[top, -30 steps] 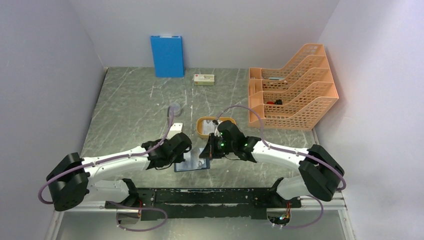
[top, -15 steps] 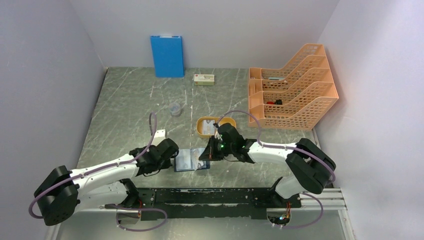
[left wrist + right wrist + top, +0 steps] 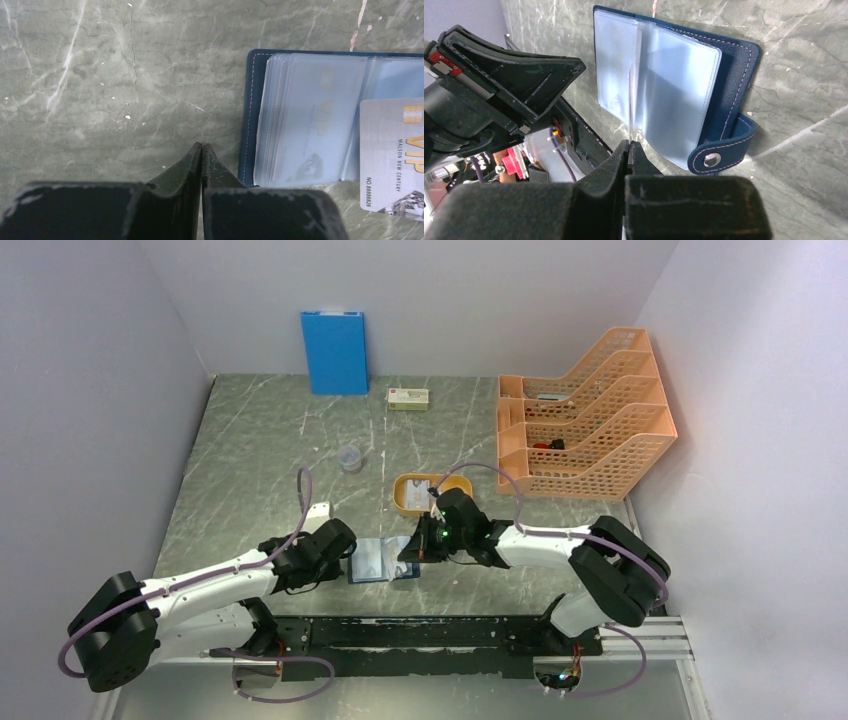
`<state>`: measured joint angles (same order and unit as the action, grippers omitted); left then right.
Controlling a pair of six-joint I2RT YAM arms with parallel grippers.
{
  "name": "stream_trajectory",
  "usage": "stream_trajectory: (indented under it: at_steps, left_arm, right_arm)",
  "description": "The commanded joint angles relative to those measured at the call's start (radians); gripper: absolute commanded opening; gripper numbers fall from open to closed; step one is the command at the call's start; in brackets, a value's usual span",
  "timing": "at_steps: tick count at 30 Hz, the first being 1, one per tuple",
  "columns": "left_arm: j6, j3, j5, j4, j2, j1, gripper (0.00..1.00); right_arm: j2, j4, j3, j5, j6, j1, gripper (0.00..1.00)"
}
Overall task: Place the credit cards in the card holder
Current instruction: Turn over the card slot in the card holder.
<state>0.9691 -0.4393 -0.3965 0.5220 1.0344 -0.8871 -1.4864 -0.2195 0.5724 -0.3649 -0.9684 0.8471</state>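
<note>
The card holder [image 3: 378,562] lies open on the table between my two grippers, navy cover down and clear sleeve pages up [image 3: 674,85]. My right gripper [image 3: 629,143] is shut on the near edge of a credit card [image 3: 630,105], which that view shows edge-on over the pages. The left wrist view shows its silver face with gold "VIP" print [image 3: 392,150], sticking out past the holder's edge. I cannot tell whether it sits inside a sleeve. My left gripper [image 3: 201,146] is shut and empty on the bare table, just left of the holder's cover [image 3: 248,110].
An orange oval tray [image 3: 406,502] sits just behind the right gripper [image 3: 413,551]. A small clear cup [image 3: 349,457] stands further back on the left. At the back are a blue board [image 3: 334,352], a white box with a red label [image 3: 409,398] and an orange file rack [image 3: 585,425].
My left arm has pulled back to the left, off the card holder, and now rests beside it. The right gripper has stayed at the holder's right side.
</note>
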Motion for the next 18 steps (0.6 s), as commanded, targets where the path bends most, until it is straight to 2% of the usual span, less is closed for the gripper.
stream_trajectory:
  at_steps: [1,18]
  left_arm:
    - [0.008,0.006,0.009,-0.012,0.0,0.006,0.09]
    - [0.008,0.015,0.036,-0.029,0.005,0.006,0.08]
  right_arm:
    - [0.041,-0.012,-0.015,0.042,-0.006,-0.005,0.0]
    - [-0.031,-0.052,-0.006,-0.011,0.0,-0.005,0.0]
